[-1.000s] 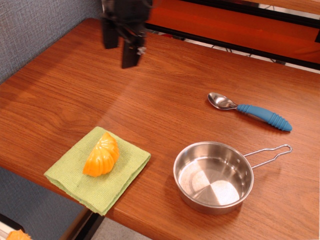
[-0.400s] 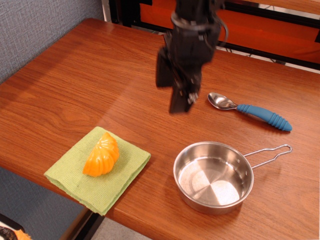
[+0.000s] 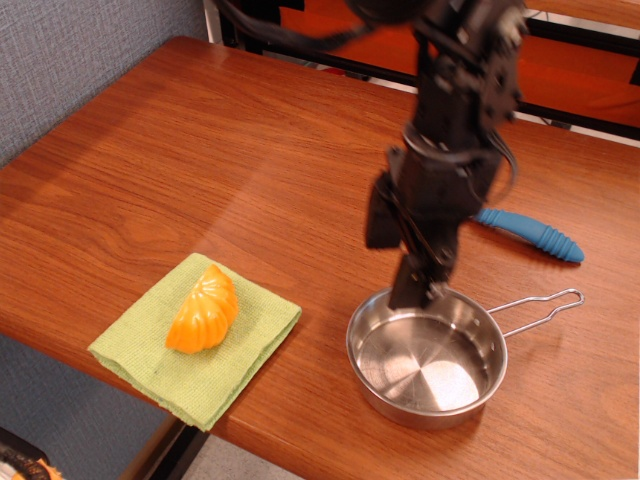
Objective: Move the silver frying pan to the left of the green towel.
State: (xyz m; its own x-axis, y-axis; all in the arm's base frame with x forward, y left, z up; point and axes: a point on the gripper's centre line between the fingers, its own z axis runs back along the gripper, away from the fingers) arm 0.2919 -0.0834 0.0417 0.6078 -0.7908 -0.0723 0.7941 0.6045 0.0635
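Note:
The silver frying pan (image 3: 427, 355) sits near the table's front right, its thin wire handle (image 3: 537, 308) pointing right. The green towel (image 3: 197, 340) lies at the front left edge with an orange ribbed plastic piece (image 3: 204, 310) on it. My black gripper (image 3: 397, 252) hangs over the pan's far rim with its fingers apart and nothing between them; one fingertip (image 3: 408, 290) is at the rim's far edge. The pan stands to the right of the towel.
A blue-handled metal spoon (image 3: 528, 234) lies behind the pan, its bowl hidden by my arm. The wooden table (image 3: 180, 180) ends close in front of the towel and pan. An orange wall runs along the back.
My gripper has swung from the back of the table, across the middle, down to the pan's far rim. Pan, towel and spoon have not moved.

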